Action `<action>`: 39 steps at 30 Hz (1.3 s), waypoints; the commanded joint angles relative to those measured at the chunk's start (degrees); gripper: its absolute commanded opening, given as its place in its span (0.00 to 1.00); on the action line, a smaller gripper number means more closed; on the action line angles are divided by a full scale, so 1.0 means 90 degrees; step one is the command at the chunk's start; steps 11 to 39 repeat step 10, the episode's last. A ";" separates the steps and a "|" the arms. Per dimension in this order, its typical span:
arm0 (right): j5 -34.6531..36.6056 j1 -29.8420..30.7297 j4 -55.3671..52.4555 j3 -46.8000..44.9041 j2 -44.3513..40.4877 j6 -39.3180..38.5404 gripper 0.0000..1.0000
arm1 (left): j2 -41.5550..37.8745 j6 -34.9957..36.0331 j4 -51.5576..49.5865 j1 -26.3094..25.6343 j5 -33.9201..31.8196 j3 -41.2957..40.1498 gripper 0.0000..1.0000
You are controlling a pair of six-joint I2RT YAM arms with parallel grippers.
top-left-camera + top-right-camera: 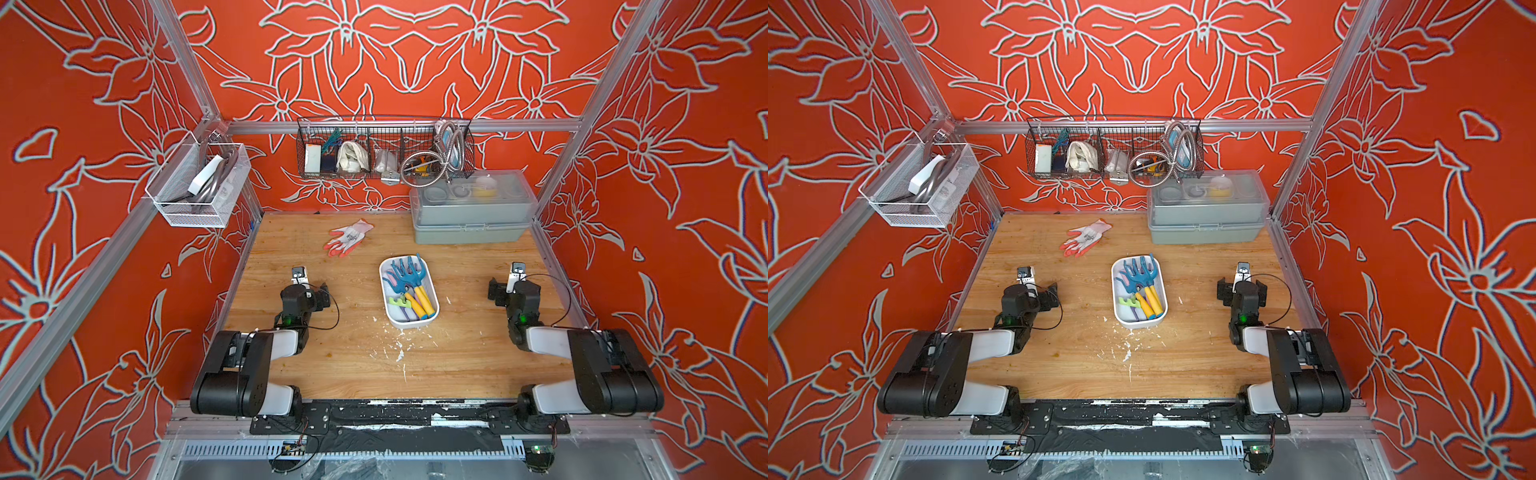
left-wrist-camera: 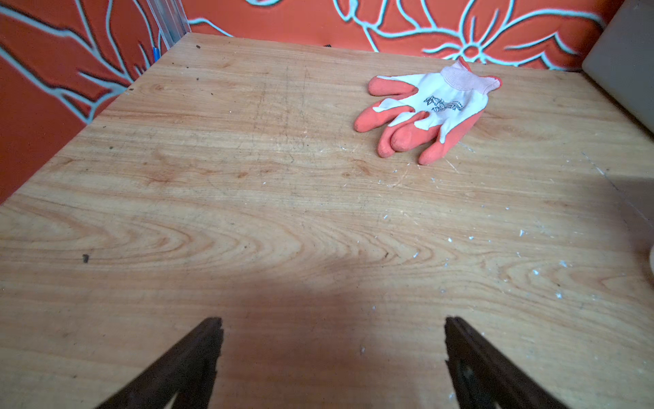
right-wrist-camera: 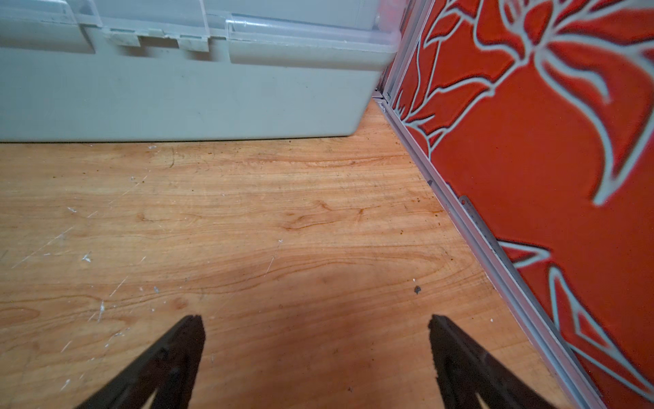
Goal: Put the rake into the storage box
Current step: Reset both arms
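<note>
While left end effector (image 2: 332, 320) and right end effector (image 3: 315, 317) gape empty — glove (image 2: 435, 106) lettering is illegible.

The storage box (image 1: 409, 323) sits near the middle of the worktop (image 1: 332, 365), its long side running from the near edge towards the far edge. The rake (image 1: 417, 271) lies inside it, blue tines towards the far edge and yellow handle towards the near one. Beside the rake are a second blue tool (image 1: 397, 279) and a green piece (image 1: 398, 300). A white-and-orange glove (image 1: 348, 237) lies towards the far edge. A grey case (image 1: 471, 226) fills the far right corner. White flecks (image 1: 400, 353) dot the wood just beside the box, on its near side.
</note>
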 commanded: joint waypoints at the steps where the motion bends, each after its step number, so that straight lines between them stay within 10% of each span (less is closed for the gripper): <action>1: -0.0050 -0.0019 0.0106 0.0014 0.0033 -0.0083 1.00 | 0.0004 0.0098 0.0171 0.0026 0.0070 0.0068 0.98; 39: -0.0078 -0.0021 0.0043 0.0039 0.0021 -0.0074 1.00 | 0.0005 0.0098 0.0161 0.0025 0.0070 0.0072 0.98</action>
